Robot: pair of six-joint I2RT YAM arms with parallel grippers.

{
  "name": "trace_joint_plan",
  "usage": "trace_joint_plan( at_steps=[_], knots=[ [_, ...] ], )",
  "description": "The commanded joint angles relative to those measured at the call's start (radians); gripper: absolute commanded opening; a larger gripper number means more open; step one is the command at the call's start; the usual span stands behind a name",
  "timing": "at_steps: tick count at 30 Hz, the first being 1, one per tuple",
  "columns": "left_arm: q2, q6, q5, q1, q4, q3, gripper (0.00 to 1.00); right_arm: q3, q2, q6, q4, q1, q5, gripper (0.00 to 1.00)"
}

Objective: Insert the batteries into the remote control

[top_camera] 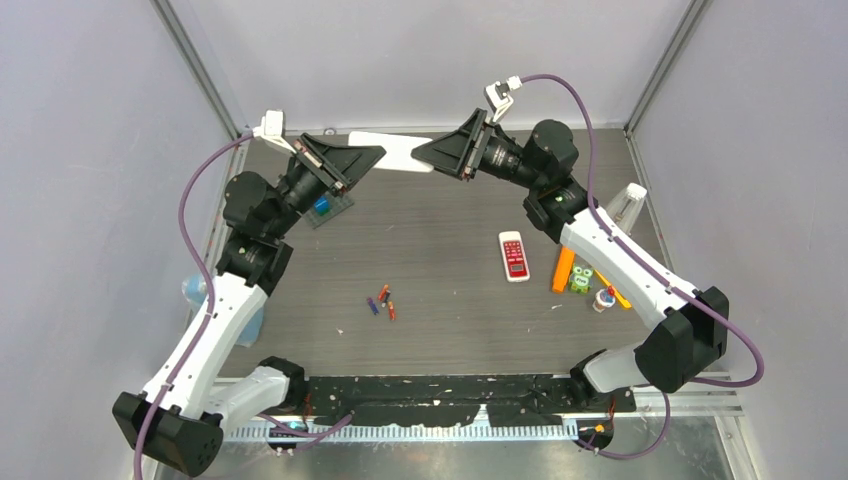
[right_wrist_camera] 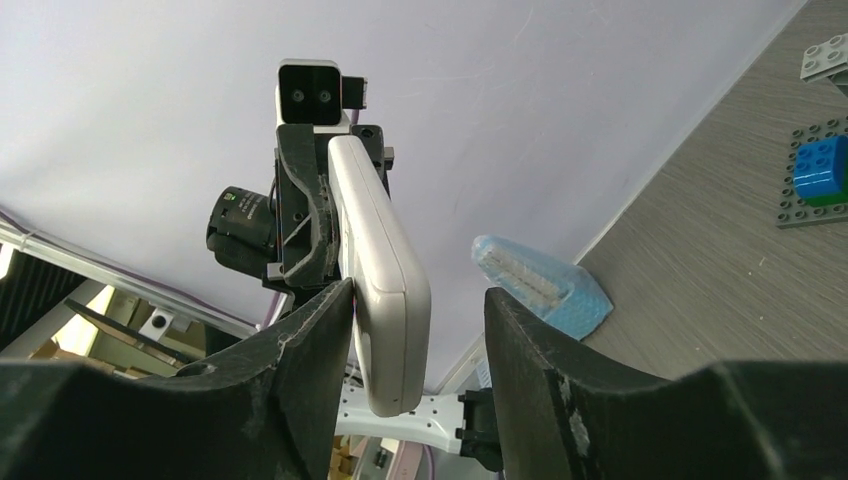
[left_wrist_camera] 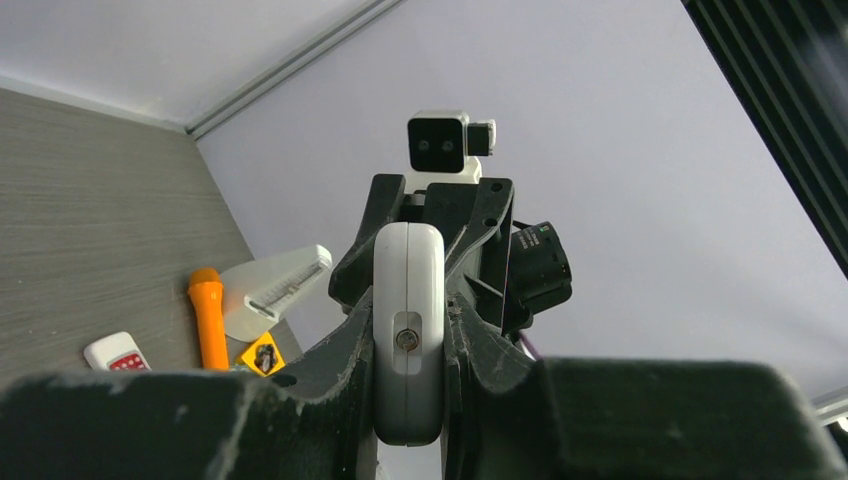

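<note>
A long white remote is held in the air at the back of the table, between my two grippers. My left gripper is shut on one end of it; in the left wrist view the remote is clamped edge-on between both fingers. My right gripper is open around the other end; in the right wrist view the remote touches the left finger, with a gap to the right one. Several tiny red-orange and blue-purple batteries lie loose mid-table. A second small white remote with red buttons lies to the right.
An orange tube, a green frog toy and a small figure lie at the right, with a clear cup behind. A grey brick plate with a blue brick sits under the left arm. A blue packet lies at the left edge.
</note>
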State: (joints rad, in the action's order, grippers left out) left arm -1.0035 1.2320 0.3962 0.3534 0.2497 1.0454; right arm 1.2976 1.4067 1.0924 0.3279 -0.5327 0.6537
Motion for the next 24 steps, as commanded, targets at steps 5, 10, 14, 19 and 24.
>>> trace_joint_plan(
  at_steps=[5, 10, 14, 19, 24],
  knots=[
    [0.002, 0.075, 0.055, -0.016, 0.078, 0.032, 0.0, 0.031, -0.009, -0.072, -0.053, 0.002, 0.01, 0.42],
    [0.021, 0.101, 0.01, -0.042, 0.072, 0.031, 0.0, -0.008, -0.022, -0.076, -0.07, 0.018, -0.013, 0.3],
    [0.027, 0.097, -0.01, -0.058, 0.052, 0.019, 0.0, -0.03, -0.033, -0.063, -0.049, 0.027, -0.025, 0.25],
    [0.042, 0.099, -0.039, -0.072, 0.033, -0.013, 0.0, -0.052, -0.037, -0.024, 0.004, 0.039, -0.026, 0.18],
    [0.053, 0.107, -0.06, -0.074, 0.02, -0.025, 0.0, -0.081, -0.031, 0.034, 0.095, 0.047, -0.024, 0.25]
  ],
)
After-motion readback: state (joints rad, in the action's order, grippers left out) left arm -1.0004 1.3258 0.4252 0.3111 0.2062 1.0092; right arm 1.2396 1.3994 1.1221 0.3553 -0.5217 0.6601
